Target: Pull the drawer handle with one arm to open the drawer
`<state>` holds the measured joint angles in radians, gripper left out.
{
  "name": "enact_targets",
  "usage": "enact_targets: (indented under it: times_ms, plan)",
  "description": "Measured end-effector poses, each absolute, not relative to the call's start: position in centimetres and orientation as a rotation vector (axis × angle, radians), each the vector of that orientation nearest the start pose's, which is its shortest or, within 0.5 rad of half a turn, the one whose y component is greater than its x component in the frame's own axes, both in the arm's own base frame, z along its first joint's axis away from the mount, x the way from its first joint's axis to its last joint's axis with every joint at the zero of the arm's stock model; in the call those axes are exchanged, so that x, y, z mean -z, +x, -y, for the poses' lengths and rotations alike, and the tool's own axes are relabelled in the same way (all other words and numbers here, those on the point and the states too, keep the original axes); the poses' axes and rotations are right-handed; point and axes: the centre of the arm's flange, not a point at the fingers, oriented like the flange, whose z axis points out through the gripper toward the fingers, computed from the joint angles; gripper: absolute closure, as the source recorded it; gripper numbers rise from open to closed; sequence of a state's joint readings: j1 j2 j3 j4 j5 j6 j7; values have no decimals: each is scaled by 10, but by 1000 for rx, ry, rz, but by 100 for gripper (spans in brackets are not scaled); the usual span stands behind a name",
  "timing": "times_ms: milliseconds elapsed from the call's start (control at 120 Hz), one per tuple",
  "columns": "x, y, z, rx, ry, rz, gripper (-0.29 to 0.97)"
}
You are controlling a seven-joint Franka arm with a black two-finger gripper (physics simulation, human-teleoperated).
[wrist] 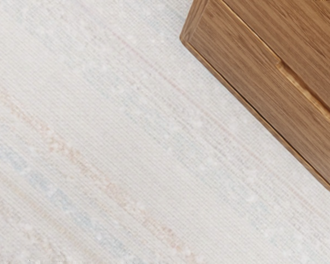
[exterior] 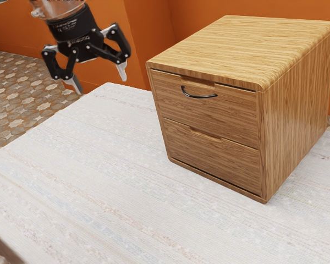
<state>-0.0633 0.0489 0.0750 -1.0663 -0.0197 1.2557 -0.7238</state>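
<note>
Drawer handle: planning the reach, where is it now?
Exterior view: the black handle sits on the top drawer, centred near its upper edge, toward the view's right of the open jaws.

no readable text, end effector (exterior: pixel 99 81) lettering (too small)

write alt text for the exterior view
A black two-finger gripper hangs open in the air, to the exterior view's left of a wooden two-drawer cabinet on a pale table. The upper drawer looks shut, its thin dark handle untouched.
</note>
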Motion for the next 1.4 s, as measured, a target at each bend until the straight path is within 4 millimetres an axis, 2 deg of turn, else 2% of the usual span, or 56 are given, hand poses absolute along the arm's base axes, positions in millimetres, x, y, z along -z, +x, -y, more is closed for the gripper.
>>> enact_targets:
  times_ms: [150, 233, 342, 433, 625, 717, 950, 1283, 1400]
  plan:
    - [-768, 531, 3, 125, -2868, 1391, 0]
    - [-763, 537, 3, 124, -2811, 1510, 0]
    - [-745, 549, 14, 126, -2762, 1614, 0]
    - [-739, 557, 19, 156, -2730, 1701, 0]
    - [-740, 570, 27, 261, -2687, 1861, 0]
    - [-740, 574, 29, 289, -2663, 1920, 0]
    - [-716, 591, 39, 300, -2609, 2016, 0]
    - [-700, 610, 43, 329, -2554, 2122, 0]
    - [-693, 614, 51, 329, -2551, 2133, 0]
